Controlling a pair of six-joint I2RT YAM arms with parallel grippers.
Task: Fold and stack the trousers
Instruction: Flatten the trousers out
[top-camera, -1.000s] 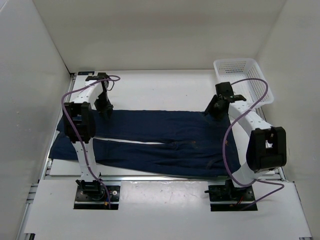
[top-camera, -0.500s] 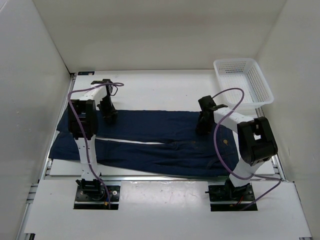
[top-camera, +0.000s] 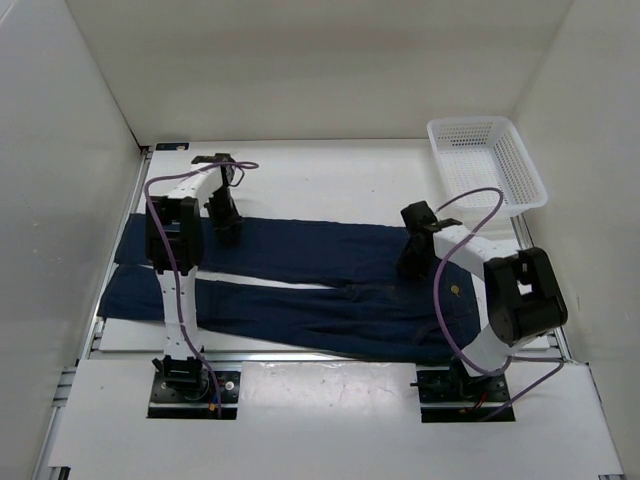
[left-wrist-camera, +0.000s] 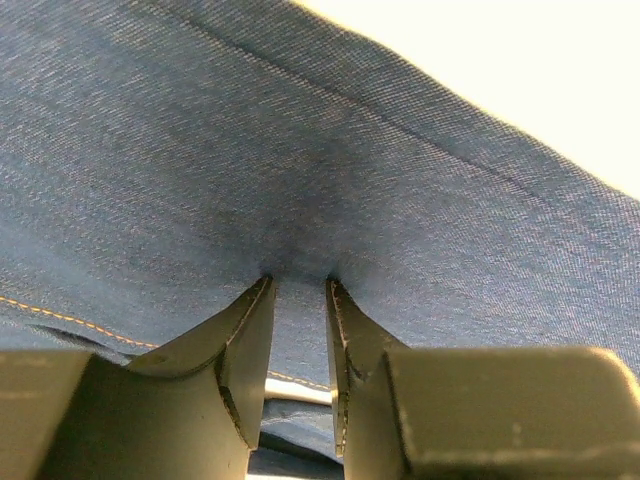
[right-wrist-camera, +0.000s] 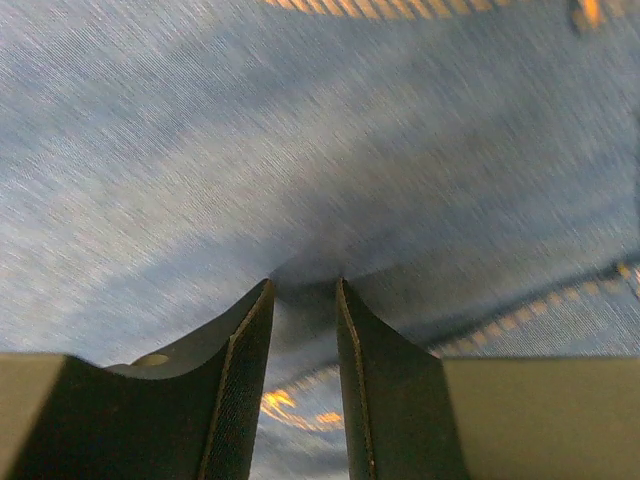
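Dark navy-blue denim trousers (top-camera: 320, 255): spread flat across white table (top-camera: 330, 180), legs to the left, waistband to the right. Left gripper (left-wrist-camera: 298, 285): on far leg near the hem, fingers almost closed, resting on flat denim. Right gripper (right-wrist-camera: 305, 290): near the crotch, fingers equally narrow, nipping cloth; view blurred. White plastic mesh basket (top-camera: 468, 122): far right corner, apart.

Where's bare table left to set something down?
Free: the far table strip between the trousers and back wall, left of the basket. Crowded: the near half, under denim, with left gripper and right gripper on it.
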